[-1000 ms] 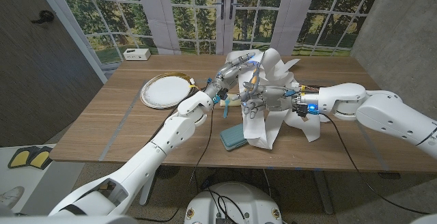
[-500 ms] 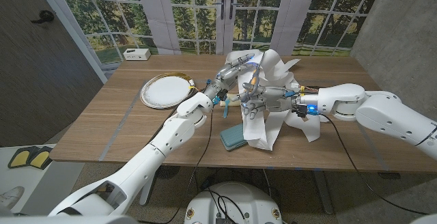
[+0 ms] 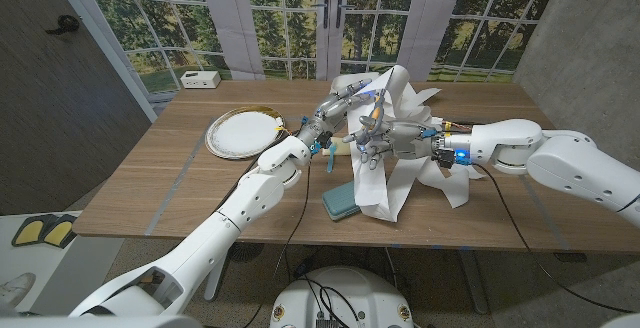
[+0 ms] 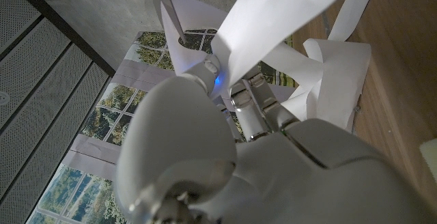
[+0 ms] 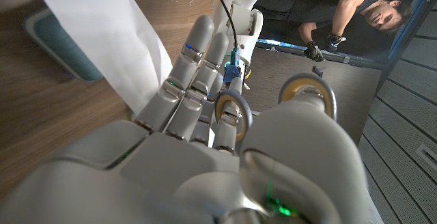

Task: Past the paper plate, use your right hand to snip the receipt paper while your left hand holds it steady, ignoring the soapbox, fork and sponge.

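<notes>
The left hand (image 3: 352,96) pinches the raised receipt paper (image 3: 385,168); the right hand (image 3: 385,140) grips scissors (image 5: 300,91) (yellow-lined loops) against it.

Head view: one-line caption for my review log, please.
Left robot hand holds up receipt paper while right robot hand works scissors beside it, past the paper plate.
</notes>
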Tool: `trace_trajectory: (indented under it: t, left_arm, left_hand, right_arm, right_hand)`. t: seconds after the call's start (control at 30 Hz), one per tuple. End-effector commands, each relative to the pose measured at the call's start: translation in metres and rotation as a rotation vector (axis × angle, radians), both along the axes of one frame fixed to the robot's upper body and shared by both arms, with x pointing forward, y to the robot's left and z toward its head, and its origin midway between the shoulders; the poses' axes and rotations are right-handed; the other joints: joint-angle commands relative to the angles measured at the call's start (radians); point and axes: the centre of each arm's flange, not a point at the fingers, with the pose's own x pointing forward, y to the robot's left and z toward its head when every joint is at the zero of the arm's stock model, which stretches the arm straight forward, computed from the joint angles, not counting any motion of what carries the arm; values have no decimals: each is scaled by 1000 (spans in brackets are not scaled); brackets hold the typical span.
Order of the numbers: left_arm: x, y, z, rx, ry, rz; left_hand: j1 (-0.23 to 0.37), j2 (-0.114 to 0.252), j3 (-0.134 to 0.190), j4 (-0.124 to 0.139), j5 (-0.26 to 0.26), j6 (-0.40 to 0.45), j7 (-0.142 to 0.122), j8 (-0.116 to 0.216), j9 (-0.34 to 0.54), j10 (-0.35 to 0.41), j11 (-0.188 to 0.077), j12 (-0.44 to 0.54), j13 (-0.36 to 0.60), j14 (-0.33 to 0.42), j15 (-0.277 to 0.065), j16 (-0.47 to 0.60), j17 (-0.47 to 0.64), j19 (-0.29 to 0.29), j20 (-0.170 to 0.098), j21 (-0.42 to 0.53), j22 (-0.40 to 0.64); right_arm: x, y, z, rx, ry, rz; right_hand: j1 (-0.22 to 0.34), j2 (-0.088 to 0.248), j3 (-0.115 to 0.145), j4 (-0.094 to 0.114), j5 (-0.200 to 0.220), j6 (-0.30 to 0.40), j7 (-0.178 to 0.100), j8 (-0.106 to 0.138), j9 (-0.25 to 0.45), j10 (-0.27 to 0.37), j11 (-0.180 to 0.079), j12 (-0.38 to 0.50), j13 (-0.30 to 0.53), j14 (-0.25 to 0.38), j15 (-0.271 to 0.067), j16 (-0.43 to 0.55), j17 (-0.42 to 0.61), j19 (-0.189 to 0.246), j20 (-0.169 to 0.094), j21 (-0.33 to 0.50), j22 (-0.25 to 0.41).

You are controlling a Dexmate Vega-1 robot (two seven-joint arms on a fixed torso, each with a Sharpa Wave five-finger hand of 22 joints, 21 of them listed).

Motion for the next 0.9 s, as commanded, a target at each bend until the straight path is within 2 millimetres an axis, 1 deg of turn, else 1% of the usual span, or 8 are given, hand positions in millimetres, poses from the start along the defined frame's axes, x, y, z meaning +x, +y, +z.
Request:
trace_trajectory:
  t: [0.03, 0.33, 0.37, 0.67, 0.9]
  left_arm:
    - [-1, -3, -1, 6, 2, -5]
    - [-1, -3, -1, 7, 3, -5]
    - [-1, -3, -2, 7, 4, -5]
    - [-2, -3, -2, 9, 5, -3]
    - [-2, -3, -4, 10, 9, -4]
  left_hand:
    - [-7, -3, 6, 2, 4, 7, 6, -3, 2, 8, 2, -5, 5, 11, -104, 0, 3, -3, -36, 8, 0]
    - [-7, -3, 7, 1, 4, 10, 5, -4, 2, 6, 2, -5, 8, 12, -104, -1, 4, -5, -36, 11, -1]
    - [-7, -3, 7, 1, 4, 10, 2, -4, 2, 6, 2, -5, 8, 12, -104, -1, 4, -5, -35, 11, -1]
    - [-7, -3, 7, 1, 4, 9, 3, -5, 2, 6, 2, -6, 8, 12, -104, -3, 4, -6, -36, 14, -1]
    - [-8, -4, 8, 1, 5, 11, 5, -5, 2, 8, 3, -6, 9, 13, -104, -4, 5, -8, -36, 17, -2]
  right_arm:
    - [-4, 3, 1, -23, -5, 12]
    - [-5, 2, 3, -27, -12, 10]
    - [-5, 2, 2, -25, -9, 8]
    - [-4, 1, 1, -21, -6, 6]
    - [-5, -1, 3, -15, -14, 3]
  right_hand:
    - [2, 8, -4, 3, 3, -87, 87, 2, -1, 11, -4, 1, 1, -2, 1, -4, 0, 3, 5, -2, 5]
    - [9, 12, 0, 1, 3, -82, 86, 5, -6, 15, -7, 4, 3, -3, 1, -3, 1, 3, 6, -3, 5]
    - [11, 13, 1, 0, 4, -81, 85, 5, -6, 15, -9, 4, 3, -1, 1, -3, 0, 3, 5, -4, 5]
    - [30, 25, 11, -8, 5, -73, 78, 8, -10, 22, -13, 8, 5, -1, -4, -3, 0, 2, 5, -4, 6]
    - [36, 27, 13, -10, 4, -70, 78, 10, -12, 23, -15, 10, 8, 1, -6, -2, 1, 3, 4, -4, 6]
